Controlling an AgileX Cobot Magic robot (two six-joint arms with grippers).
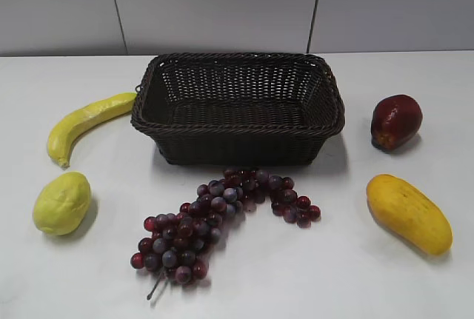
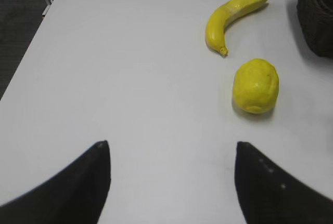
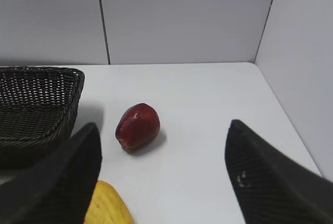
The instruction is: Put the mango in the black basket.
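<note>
The mango (image 1: 409, 212), smooth, long and orange-yellow, lies on the white table at the front right. Its end shows at the bottom of the right wrist view (image 3: 106, 206), beside the left finger. The black basket (image 1: 238, 121), woven and empty, stands at the back middle; a corner shows in the right wrist view (image 3: 36, 107) and an edge in the left wrist view (image 2: 317, 16). My right gripper (image 3: 162, 130) is open and empty above the table, high up and in front of the mango. My left gripper (image 2: 171, 148) is open and empty over bare table. Neither gripper shows in the exterior view.
A dark red fruit (image 1: 396, 121) (image 3: 137, 126) lies right of the basket. A banana (image 1: 85, 123) (image 2: 232, 17) and a pale lemon (image 1: 61, 202) (image 2: 255, 86) lie at the left. A bunch of purple grapes (image 1: 215, 219) lies in front of the basket. Walls stand behind and to the right.
</note>
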